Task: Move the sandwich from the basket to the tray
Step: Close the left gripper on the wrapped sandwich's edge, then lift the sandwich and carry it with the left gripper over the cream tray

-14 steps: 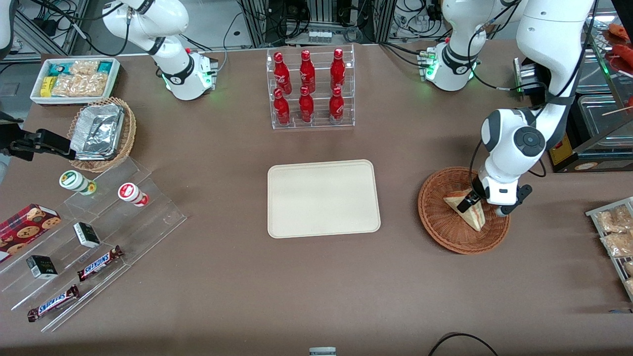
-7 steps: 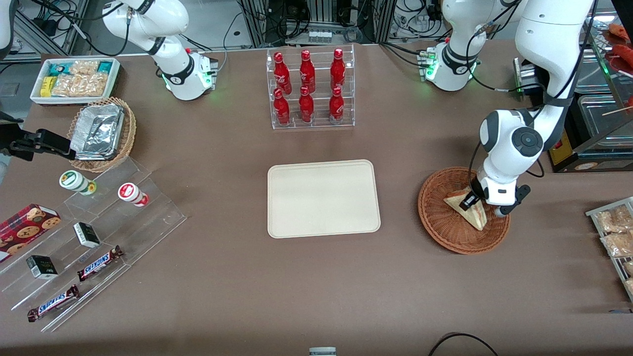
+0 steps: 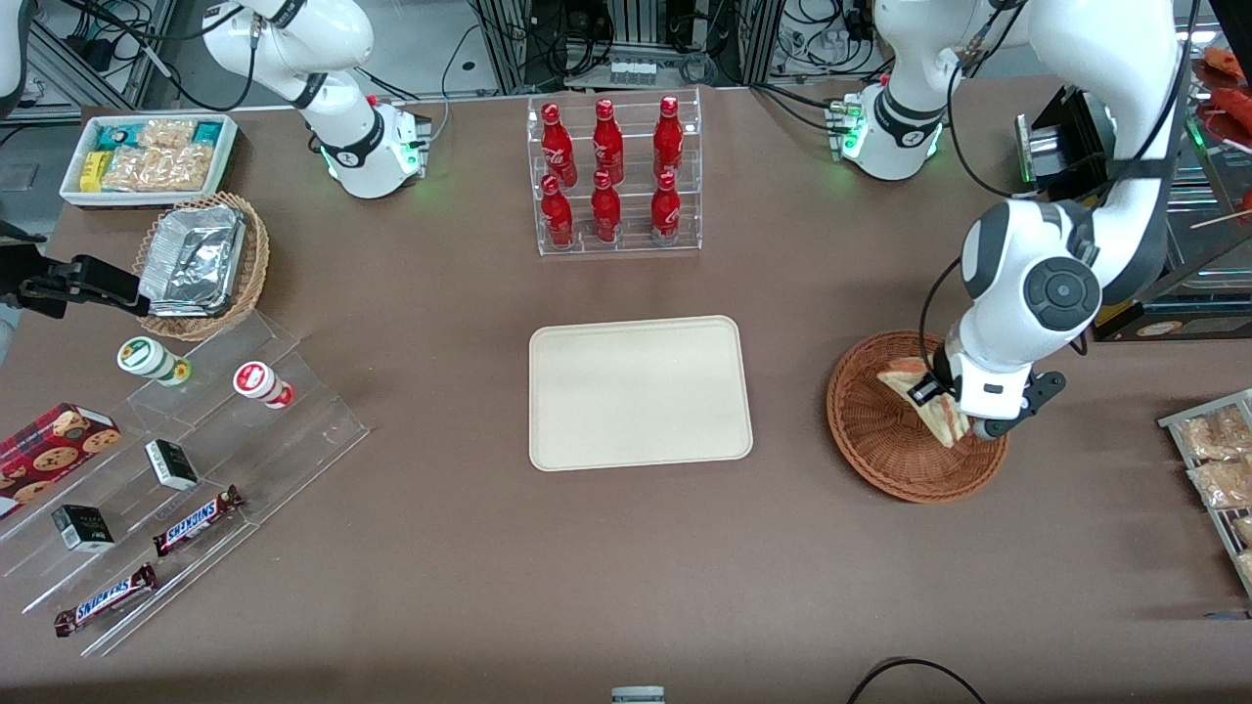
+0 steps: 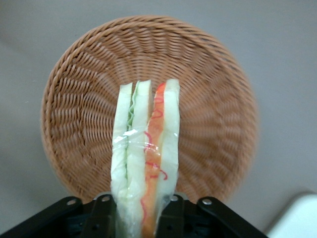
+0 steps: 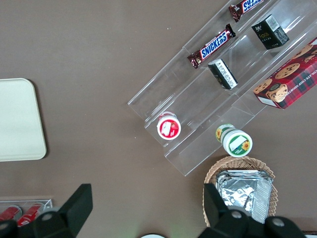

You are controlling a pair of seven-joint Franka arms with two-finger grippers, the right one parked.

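Note:
In the left wrist view the sandwich, a plastic-wrapped wedge of pale bread with green and red-orange filling stripes, stands upright between my gripper's black fingers. The gripper is shut on it, and the woven reddish-brown basket lies underneath with a gap between. In the front view the gripper hangs over the basket with the sandwich partly hidden by the wrist. The cream tray lies bare at the table's middle, toward the parked arm from the basket.
A clear rack of red bottles stands farther from the front camera than the tray. Packets on a wire rack sit at the working arm's end. A stepped acrylic snack stand, a foil-tray basket and a white bin sit at the parked arm's end.
The working arm has risen, and its wrist now sits higher. The sandwich has come up off the basket floor in the gripper and tipped more upright.

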